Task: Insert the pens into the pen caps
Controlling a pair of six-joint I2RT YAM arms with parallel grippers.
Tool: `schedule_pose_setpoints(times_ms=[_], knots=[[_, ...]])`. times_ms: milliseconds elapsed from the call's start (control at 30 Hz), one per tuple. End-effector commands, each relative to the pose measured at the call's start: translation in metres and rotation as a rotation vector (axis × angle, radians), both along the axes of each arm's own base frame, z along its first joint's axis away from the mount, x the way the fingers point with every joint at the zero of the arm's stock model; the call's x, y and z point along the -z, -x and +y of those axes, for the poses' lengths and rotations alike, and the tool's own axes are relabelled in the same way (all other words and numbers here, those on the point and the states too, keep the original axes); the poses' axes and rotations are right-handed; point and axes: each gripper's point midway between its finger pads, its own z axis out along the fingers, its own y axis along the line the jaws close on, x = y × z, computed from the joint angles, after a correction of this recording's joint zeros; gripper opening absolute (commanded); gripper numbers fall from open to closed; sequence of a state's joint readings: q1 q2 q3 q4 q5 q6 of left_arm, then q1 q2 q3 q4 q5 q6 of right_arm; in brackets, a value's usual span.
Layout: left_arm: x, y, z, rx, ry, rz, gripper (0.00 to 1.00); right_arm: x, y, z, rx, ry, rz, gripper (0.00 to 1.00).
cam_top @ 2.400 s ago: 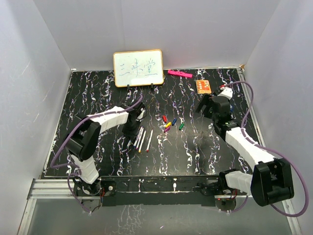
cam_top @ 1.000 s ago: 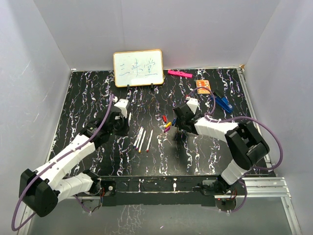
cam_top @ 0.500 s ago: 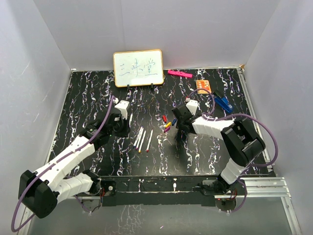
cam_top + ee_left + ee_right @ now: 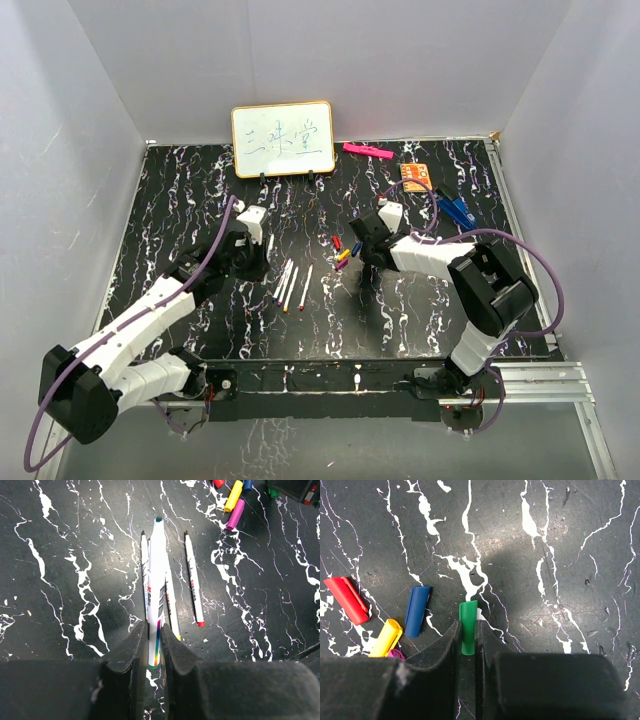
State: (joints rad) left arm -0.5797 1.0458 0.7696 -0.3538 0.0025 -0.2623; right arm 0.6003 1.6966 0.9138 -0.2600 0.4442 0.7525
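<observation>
- The black, white-veined surface point(image 4: 180, 200) fills the middle of the overhead view, and only that view takes it in whole.
- At its far edge we see a whiteboard point(image 4: 283, 139) standing upright; neither wrist camera shows it.
- The left pincer point(image 4: 255, 262) sits left of centre. From above we cannot judge its jaws. The left wrist view shows the left pincer point(image 4: 154, 630) closed narrowly on the rear end of a green-tipped pen point(image 4: 155, 580), which points away from the camera.
- The right pincer point(image 4: 368, 262) sits just right of the cap cluster, and the overhead view hides what it grips. Its own camera shows the right pincer point(image 4: 467, 630) nipped narrow on a green cap point(image 4: 467, 617). We cannot tell whether the cap is clear of the surface.
- A blue clip point(image 4: 458, 210), a pink bar point(image 4: 367, 151) and an orange card point(image 4: 417, 176) lie toward the far right, seen only from above.
- The other pens point(image 4: 290, 283) lie together between the two pincers. The left wrist view separates three point(image 4: 193, 580), roughly parallel, two of them partly under the held one.
- The loose caps point(image 4: 343, 252) are a small coloured cluster from above. The right wrist view sorts them, left of the green one: a blue cap point(image 4: 417, 611), a red cap point(image 4: 346, 600), a yellow cap point(image 4: 386, 637) and the edge of a purple cap point(image 4: 396, 654).
</observation>
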Motion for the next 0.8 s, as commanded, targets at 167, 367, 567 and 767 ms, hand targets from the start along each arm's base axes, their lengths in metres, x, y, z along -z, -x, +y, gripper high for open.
schedule_pose_setpoints(times_ms=[167, 367, 567, 767], knots=[[0.002, 0.003, -0.016, 0.052, 0.058, 0.025, 0.0, 0.004, 0.005, -0.004, -0.012, 0.035, 0.022, 0.0], [-0.01, -0.001, -0.028, 0.074, 0.157, -0.046, 0.0, -0.041, -0.021, 0.008, -0.106, 0.032, -0.117, 0.0], [-0.011, -0.001, -0.051, 0.145, 0.272, -0.075, 0.0, -0.122, -0.04, 0.046, -0.283, -0.134, -0.387, 0.0], [-0.023, -0.006, -0.078, 0.211, 0.439, -0.13, 0.0, -0.185, -0.032, 0.065, -0.418, -0.267, -0.627, 0.0]])
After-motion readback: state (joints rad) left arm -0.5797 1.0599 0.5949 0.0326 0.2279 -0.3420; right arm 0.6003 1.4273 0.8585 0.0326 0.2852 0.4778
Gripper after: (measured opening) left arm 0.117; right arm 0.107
